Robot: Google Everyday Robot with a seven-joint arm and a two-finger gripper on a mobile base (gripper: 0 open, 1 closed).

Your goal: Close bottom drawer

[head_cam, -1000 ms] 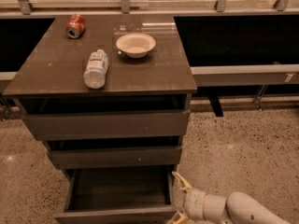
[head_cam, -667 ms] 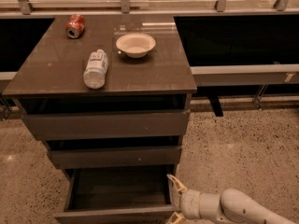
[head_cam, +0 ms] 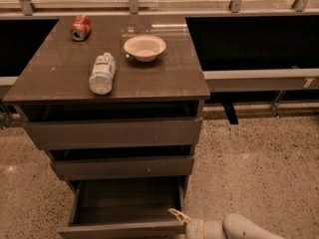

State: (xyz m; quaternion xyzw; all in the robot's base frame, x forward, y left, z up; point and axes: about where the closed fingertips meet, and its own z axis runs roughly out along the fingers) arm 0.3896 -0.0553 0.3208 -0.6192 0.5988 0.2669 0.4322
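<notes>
The bottom drawer (head_cam: 119,229) stands pulled out below the front edge of the table (head_cam: 164,83). Our gripper (head_cam: 178,215) is at the drawer's right front corner; it is spread open. We should push the front panel straight inward, evenly.

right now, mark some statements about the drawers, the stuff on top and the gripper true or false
1. The bottom drawer is open. True.
2. The gripper is low down, by the right end of the bottom drawer's front. True.
3. The bottle stands upright. False: it lies on its side.
4. The bowl sits inside the bottom drawer. False: it is on the cabinet top.
5. The can is at the back left of the cabinet top. True.
</notes>
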